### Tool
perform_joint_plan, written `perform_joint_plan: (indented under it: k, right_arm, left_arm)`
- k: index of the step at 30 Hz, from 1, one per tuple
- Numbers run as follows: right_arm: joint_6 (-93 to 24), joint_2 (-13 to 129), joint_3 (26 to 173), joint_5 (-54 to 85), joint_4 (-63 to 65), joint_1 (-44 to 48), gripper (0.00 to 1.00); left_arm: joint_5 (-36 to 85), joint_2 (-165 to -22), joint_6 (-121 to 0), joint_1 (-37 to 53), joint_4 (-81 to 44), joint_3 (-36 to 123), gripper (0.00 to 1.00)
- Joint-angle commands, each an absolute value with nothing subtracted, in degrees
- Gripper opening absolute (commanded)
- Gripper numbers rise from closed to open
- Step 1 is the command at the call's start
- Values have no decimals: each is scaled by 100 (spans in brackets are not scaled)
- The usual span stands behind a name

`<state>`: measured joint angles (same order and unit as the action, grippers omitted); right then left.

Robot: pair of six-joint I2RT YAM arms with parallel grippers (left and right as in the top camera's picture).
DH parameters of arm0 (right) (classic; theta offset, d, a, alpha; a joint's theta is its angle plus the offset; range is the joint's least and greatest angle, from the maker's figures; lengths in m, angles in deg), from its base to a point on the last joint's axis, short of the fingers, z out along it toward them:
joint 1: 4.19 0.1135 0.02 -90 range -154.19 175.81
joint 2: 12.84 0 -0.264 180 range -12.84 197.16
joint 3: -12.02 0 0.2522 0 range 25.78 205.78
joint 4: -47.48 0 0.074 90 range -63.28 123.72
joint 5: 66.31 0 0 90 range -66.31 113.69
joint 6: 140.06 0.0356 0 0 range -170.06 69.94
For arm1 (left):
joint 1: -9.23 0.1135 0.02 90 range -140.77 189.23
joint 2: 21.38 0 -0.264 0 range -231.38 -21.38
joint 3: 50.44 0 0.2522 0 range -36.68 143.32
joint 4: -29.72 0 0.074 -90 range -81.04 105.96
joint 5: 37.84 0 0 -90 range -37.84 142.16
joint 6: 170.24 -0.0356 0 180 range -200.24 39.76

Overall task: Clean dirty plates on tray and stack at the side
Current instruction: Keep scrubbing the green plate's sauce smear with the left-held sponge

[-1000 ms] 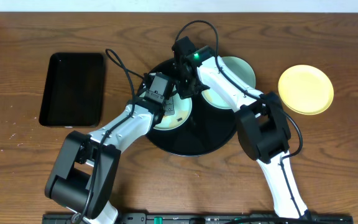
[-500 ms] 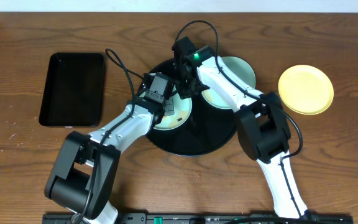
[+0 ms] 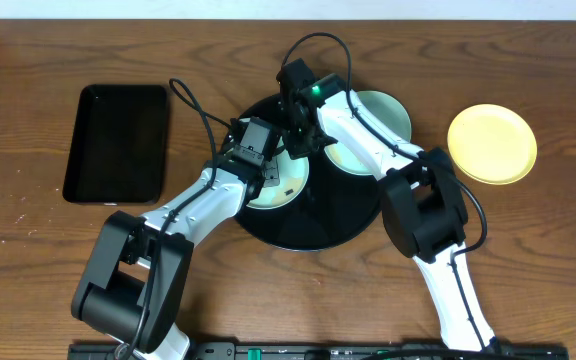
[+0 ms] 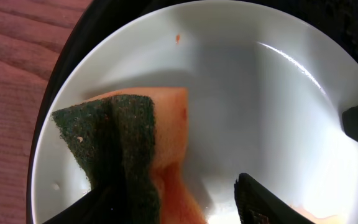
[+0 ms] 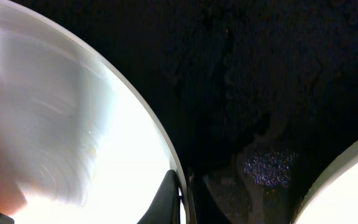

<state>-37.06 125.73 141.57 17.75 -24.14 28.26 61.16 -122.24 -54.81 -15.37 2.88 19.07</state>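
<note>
Left fingers (image 4: 173, 196): spread wide over the front plate (image 4: 247, 93), gripping nothing. One tip sits against the green scouring face of the sponge (image 4: 135, 137). The other tip stands clear of it, with bare plate showing between them. The sponge sits bent on this plate, green side toward the rim, its orange body wet and stained. One small orange speck shows near the far rim of the plate.

Right fingers (image 5: 182, 193): closed to a narrow pinch on the rim of the same front plate, with the edge running between the two tips. Most of the plate surface in the right wrist view is blurred.

The front plate, pale mint, sits inside the round tray (image 3: 313, 225), on its left half. The back plate (image 3: 388, 112), also pale mint, lies at the tray's upper right and is partly hidden under the right arm. In the right wrist view a strip of black tray separates the two plates.

The yellow plate (image 3: 492, 144) rests alone on the counter (image 3: 528, 260), to the right of the round tray and apart from it. A rectangular black tray (image 3: 116, 142) sits on the counter to the left.
</note>
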Motion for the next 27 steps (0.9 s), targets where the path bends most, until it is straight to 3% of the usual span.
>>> perform_joint_plan:
  k: [1,10,16,20,27]
  right_arm:
    - [-3595,12702,13997,1786,-2502,2976,1]
    - [-3595,12702,13997,1786,-2497,2976,1]
    - [-3595,12702,13997,1788,-2495,2976,2]
    - [-3595,12702,13997,1788,-2497,2976,1]
    - [-3595,12702,13997,1788,-2502,2976,1]
  left_arm:
    - [6203,-12139,-5518,-1506,233,1951,58]
    - [6011,-11378,-5512,-1506,209,1951,56]
    - [6015,-11280,-5514,-1506,157,1938,29]
    - [6089,-11512,-5512,-1506,148,1901,25]
    - [6664,-12016,-5501,-1493,218,1901,8]
